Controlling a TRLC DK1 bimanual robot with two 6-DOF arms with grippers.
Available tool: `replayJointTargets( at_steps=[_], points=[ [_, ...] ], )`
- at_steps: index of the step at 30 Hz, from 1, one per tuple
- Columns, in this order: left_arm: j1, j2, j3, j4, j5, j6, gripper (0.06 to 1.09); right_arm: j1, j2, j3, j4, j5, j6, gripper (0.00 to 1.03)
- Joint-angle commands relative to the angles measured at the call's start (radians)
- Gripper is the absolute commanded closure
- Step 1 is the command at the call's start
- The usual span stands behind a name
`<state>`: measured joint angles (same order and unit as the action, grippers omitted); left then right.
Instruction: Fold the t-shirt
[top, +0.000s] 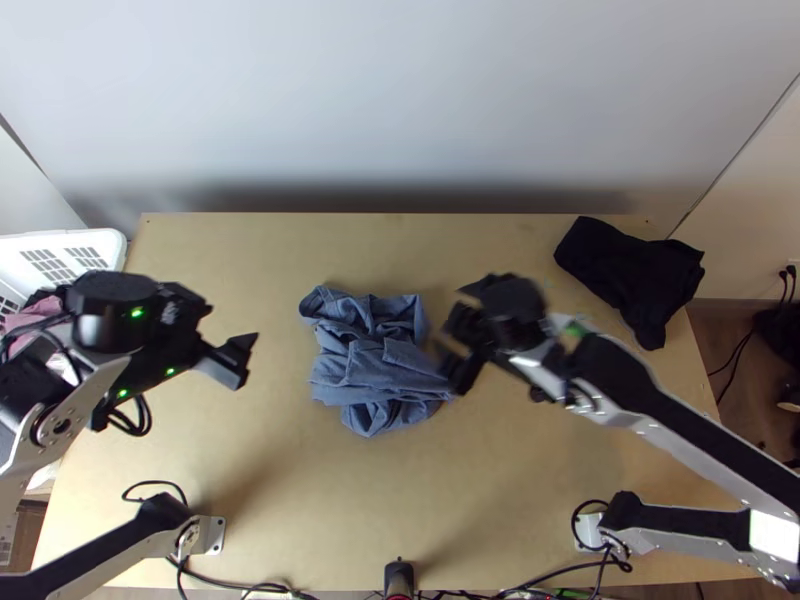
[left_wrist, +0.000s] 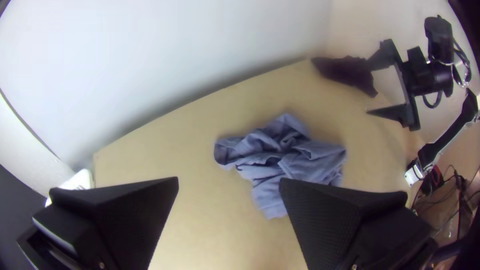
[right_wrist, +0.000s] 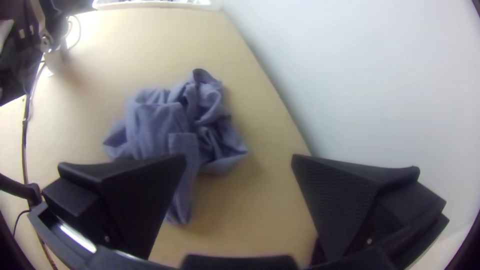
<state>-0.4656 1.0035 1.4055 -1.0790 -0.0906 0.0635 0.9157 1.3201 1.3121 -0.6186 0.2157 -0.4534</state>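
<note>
We judge the t-shirt (top: 370, 360) light, soft and limp, unlikely to be damaged; we would pinch a single loose edge on the side nearest the right tool (right_wrist: 239, 156). It lies on the tabletop (top: 450, 500) between that and the left tool (left_wrist: 229, 179), nearer the former: grey-blue, bunched, deeply creased. We note fingers parted on each, with nothing between them.
</note>
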Motion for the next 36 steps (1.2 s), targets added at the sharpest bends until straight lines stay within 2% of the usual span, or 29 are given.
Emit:
replayJointTargets(
  at_steps=[1,9,19,28,36],
  points=[
    [0.102,-0.111,-0.122,0.028,0.022,-0.024,0.11,0.144,0.182,0.07,0.019,-0.019,0.009,0.05],
    [0.173,-0.22,-0.221,0.031,0.042,-0.03,0.11,0.16,0.416,0.288,0.016,-0.105,0.05,0.05],
    [0.186,-0.304,-0.319,0.034,0.043,-0.028,0.11,0.175,0.602,0.366,-0.003,-0.216,0.17,0.05],
    [0.18,-0.325,-0.335,0.034,0.043,-0.021,0.11,0.126,0.682,0.398,-0.001,-0.219,0.176,0.05],
    [0.17,-0.329,-0.346,0.037,0.043,-0.013,0.11,0.045,0.662,0.371,-0.001,-0.219,0.173,0.05]
  ],
)
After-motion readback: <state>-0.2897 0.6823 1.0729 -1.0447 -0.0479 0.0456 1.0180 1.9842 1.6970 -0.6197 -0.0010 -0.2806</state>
